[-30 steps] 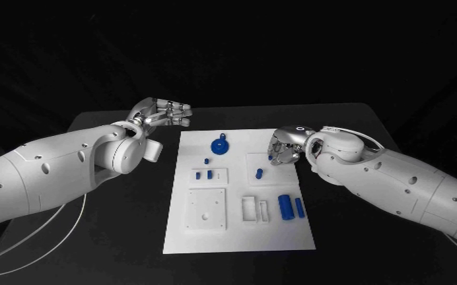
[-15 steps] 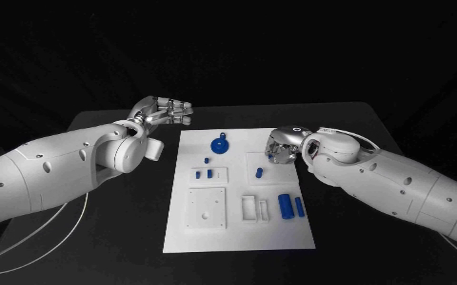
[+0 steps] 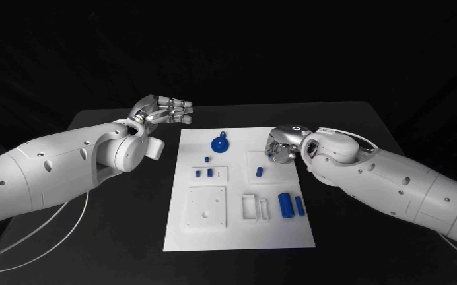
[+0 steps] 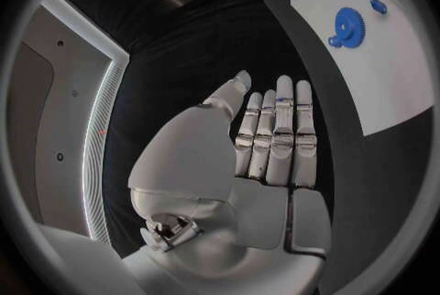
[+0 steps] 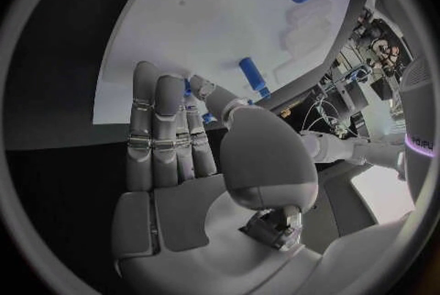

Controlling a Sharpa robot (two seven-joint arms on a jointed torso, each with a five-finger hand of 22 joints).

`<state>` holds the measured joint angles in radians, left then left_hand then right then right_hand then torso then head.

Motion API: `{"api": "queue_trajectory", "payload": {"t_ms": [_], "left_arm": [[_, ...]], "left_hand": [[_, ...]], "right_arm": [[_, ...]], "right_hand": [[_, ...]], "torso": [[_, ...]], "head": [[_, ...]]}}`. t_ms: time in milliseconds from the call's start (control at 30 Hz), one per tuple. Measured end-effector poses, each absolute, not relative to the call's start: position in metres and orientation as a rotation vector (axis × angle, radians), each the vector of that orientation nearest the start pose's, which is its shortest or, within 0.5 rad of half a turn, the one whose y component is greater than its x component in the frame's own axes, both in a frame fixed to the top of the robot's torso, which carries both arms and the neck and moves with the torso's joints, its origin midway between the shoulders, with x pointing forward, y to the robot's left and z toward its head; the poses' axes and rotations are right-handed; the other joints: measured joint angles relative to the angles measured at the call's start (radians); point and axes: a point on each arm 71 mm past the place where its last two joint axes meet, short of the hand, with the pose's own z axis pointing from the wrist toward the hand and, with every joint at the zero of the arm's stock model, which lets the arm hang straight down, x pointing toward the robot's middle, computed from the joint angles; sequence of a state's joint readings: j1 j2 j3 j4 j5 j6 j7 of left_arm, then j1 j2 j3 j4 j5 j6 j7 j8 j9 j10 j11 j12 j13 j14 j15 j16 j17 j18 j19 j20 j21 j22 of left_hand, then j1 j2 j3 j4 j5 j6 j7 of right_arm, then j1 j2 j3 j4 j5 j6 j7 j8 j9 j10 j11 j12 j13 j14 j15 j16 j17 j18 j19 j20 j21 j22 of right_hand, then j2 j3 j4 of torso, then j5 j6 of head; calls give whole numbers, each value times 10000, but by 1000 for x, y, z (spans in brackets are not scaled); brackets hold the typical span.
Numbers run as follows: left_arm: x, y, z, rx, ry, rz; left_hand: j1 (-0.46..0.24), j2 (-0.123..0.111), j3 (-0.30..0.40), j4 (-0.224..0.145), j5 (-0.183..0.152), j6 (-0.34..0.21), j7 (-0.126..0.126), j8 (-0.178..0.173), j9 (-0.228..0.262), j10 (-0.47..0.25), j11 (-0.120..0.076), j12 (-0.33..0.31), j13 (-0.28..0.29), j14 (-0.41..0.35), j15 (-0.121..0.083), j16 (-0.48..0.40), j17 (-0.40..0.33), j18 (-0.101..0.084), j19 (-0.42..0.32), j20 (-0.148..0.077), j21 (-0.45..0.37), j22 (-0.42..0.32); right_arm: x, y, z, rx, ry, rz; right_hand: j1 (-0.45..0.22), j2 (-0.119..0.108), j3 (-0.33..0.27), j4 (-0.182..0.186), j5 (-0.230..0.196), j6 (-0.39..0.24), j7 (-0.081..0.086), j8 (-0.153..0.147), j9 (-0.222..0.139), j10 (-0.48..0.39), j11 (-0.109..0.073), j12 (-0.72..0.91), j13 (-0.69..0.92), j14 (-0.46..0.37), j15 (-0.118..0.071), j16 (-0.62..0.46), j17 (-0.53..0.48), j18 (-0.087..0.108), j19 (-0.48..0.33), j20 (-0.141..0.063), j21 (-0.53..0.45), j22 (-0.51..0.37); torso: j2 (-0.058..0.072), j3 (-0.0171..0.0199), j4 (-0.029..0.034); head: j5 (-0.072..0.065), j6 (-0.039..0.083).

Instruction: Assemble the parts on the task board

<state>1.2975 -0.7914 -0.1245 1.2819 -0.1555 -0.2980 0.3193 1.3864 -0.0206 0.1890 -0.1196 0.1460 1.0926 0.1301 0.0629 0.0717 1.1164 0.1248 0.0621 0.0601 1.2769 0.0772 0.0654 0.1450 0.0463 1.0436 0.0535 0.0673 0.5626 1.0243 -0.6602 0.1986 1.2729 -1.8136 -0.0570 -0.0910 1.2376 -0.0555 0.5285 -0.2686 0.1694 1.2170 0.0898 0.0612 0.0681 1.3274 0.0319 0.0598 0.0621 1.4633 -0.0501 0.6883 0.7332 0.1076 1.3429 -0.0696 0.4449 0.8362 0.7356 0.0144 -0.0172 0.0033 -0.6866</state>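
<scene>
We noted the task board [image 3: 238,232] carrying blue parts [image 3: 284,206]; left robot hand [image 3: 168,111] empty, fingers extended; right robot hand [image 3: 280,150] grip indeterminate.

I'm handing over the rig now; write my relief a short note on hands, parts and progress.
Left hand: open, flat, holding nothing, off the board's far-left corner.
Right hand: fingers on a small blue part at the board's right edge; grip can't be confirmed.
Gear, small pegs, peg and two cylinders lie on the board.
Done: unclear.
Left: seat the loose parts.
</scene>
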Motion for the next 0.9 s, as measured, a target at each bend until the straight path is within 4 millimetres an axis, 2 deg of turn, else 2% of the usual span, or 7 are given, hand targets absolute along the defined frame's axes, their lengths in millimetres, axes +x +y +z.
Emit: {"api": "queue_trajectory", "payload": {"t_ms": [133,267,467,667,900], "left_arm": [[538,258,-173,-9547,14571,-12790],[538,258,-173,-9541,14578,-12796],[538,257,-173,-9512,14578,-12833],[538,256,-173,-9490,14568,-12857],[539,257,-173,-9478,14552,-12862]], "left_hand": [[0,0,-2,-54,0,0,1,0,0,0,0,0,0,0,0,0,10,0,0,0,0,1],[0,0,-2,-53,78,1,1,0,0,-32,32,0,0,1,0,0,10,-1,0,0,0,1],[1,-1,-2,-53,134,1,1,0,0,-70,3,0,0,0,0,0,9,0,0,0,0,-12],[1,-1,-2,-53,134,1,1,0,0,-70,2,0,0,1,-1,0,8,-1,0,0,0,-21],[4,-4,-2,-53,134,1,1,0,0,-70,2,-1,0,1,-1,0,7,-1,-1,0,0,-24]], "right_arm": [[520,-180,-223,-3761,17634,4376],[520,-179,-223,-3824,17573,4297],[520,-177,-223,-3899,17488,4183],[519,-176,-224,-3923,17417,4107],[517,-173,-224,-3898,17252,4194]], "right_hand": [[0,0,18,-10,-1,271,-67,-27,4,279,-69,-63,-10,35,-39,69,26,-11,59,-59,45,85],[0,-1,323,-6,172,436,-119,-5,11,382,-38,-35,8,49,-94,262,86,-95,97,-162,60,229],[-1,-2,470,32,244,438,-121,-3,38,382,-38,-35,18,33,-110,299,63,-152,97,-163,60,370],[-27,-29,630,28,124,485,-146,-3,40,382,-38,-35,20,33,-111,350,-8,-168,132,-197,111,538],[-57,-59,733,47,117,546,-163,-7,98,417,-2,-45,-4,32,-112,415,-39,-175,132,-198,115,769]], "torso": [[-1,0,-7],[-1,1,-8],[-1,2,-5],[-1,2,-2],[-1,2,-4]], "head": [[-7,-15],[-17,-25],[-19,-18],[5,-12],[17,-49]]}}
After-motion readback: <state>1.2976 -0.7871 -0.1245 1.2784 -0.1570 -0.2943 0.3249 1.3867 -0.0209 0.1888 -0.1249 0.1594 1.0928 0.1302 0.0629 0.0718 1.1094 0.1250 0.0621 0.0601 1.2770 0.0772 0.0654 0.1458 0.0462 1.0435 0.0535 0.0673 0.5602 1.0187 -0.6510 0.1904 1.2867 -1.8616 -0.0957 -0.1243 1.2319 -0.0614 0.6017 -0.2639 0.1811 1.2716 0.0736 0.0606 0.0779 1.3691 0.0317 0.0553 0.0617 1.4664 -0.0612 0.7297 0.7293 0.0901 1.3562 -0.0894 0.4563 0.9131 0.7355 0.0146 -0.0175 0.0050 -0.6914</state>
